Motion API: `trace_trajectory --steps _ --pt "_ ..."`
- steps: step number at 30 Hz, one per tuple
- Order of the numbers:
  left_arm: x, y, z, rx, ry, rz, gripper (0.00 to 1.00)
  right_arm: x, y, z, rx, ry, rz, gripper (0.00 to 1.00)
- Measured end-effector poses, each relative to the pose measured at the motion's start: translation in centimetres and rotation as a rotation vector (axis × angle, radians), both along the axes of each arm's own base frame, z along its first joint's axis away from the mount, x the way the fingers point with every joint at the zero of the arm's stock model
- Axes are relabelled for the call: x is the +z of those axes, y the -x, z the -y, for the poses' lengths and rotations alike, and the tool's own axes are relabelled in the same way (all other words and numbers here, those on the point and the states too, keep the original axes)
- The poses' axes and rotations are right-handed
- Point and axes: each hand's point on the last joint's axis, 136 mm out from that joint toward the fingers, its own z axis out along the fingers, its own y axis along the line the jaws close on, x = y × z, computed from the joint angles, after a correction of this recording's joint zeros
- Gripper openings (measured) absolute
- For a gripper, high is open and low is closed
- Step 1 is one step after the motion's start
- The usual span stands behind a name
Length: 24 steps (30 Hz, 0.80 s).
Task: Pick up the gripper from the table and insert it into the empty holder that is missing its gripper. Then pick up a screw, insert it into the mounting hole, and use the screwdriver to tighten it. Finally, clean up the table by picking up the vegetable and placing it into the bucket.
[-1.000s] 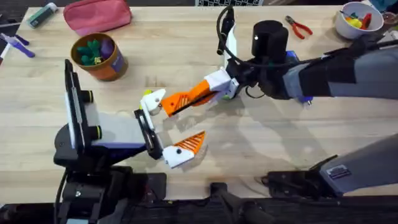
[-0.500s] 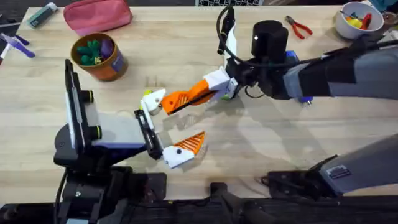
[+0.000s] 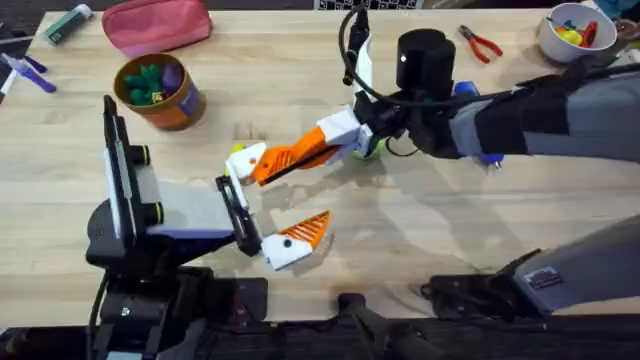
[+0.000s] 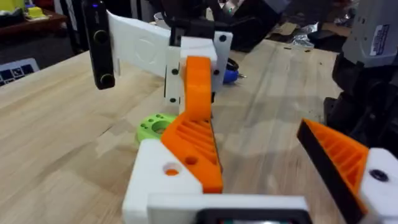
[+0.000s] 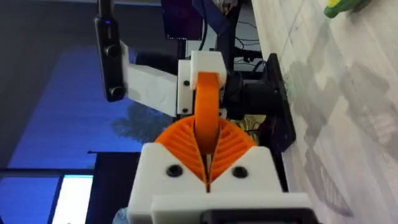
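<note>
So the wood-grain table (image 3: 420, 250) is mostly taken up by the two arms meeting in the middle. The right arm is reaching across, and the right gripper (image 3: 275, 165) is clenching the pad (image 4: 194, 146) between its own ribbed orange fingertips. My read is that it's holding it low and nearly level so the wedge can slide along the holder (image 4: 160, 180).

That holder looks like the bare white finger mount on the left gripper (image 3: 272, 198), which is sitting spread wide and grasping nothing. I'm guessing it's parked like that to keep its other finger, the one already wearing an orange wedge, out of the way, and to present the mount steady.

The pad is lying right on the holder's face, touching it. I can't tell if it's fully seated or just resting there.

Materials: the holder is smooth, blocky white plastic with a screw hole in the top. The pad is orange plastic, wedge-shaped, with ribs along its side.

The bucket (image 3: 160, 92) is sitting well apart at the far left, round, orange-brown and dark-rimmed, with bits already inside. The vegetable (image 5: 343, 6) is lying on the table, a small glossy yellow-green oblong waiting for cleanup.
</note>
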Motion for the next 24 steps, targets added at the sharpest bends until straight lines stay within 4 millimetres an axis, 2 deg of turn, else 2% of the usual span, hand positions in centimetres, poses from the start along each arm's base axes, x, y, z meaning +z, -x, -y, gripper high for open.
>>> trace_trajectory --steps 24 --pt "0.0 0.0 0.0 0.003 0.001 -0.002 0.950 -0.2 -0.4 -1.3 -0.044 0.020 0.023 0.010"
